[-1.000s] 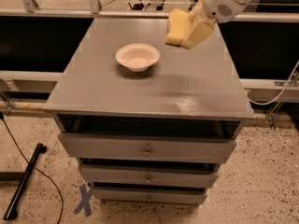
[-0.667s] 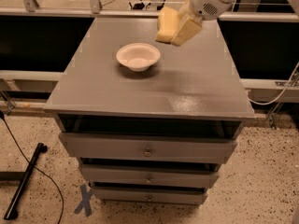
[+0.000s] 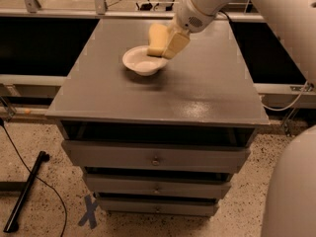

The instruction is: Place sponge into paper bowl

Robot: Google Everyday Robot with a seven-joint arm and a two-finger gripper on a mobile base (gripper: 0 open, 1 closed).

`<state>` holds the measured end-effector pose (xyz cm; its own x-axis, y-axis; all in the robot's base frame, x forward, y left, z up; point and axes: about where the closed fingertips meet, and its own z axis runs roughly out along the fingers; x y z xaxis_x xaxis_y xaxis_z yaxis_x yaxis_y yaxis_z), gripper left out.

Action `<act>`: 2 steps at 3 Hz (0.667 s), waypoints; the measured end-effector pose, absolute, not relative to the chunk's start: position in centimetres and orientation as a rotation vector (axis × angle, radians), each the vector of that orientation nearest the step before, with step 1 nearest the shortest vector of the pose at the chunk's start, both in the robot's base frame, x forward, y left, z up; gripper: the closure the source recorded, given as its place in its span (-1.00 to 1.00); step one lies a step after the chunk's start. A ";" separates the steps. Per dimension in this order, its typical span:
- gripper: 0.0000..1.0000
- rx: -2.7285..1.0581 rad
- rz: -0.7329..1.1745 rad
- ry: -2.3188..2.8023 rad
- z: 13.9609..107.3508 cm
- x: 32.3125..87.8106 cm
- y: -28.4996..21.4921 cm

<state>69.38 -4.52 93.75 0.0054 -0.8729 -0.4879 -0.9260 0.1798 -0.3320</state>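
The white paper bowl (image 3: 143,61) sits on the grey cabinet top (image 3: 197,88), left of centre. My gripper (image 3: 167,44) comes in from the upper right on the white arm and is shut on the pale yellow sponge (image 3: 157,38). The sponge hangs just above the bowl's right rim, tilted, its lower end close to the rim. I cannot tell whether it touches the bowl.
The cabinet has several drawers with small knobs (image 3: 156,160) below the top. A black pole (image 3: 24,191) and a cable lie on the speckled floor at the left. Dark panels and a rail run behind the cabinet.
My gripper has moved left and down with the sponge, from over the top's right part to just above the bowl's right rim. The bowl has not moved.
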 end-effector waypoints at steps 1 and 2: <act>0.48 -1.729 0.126 1.879 91.9 70.1 -2.9; -0.11 -1.746 0.124 1.929 90.3 70.8 -2.0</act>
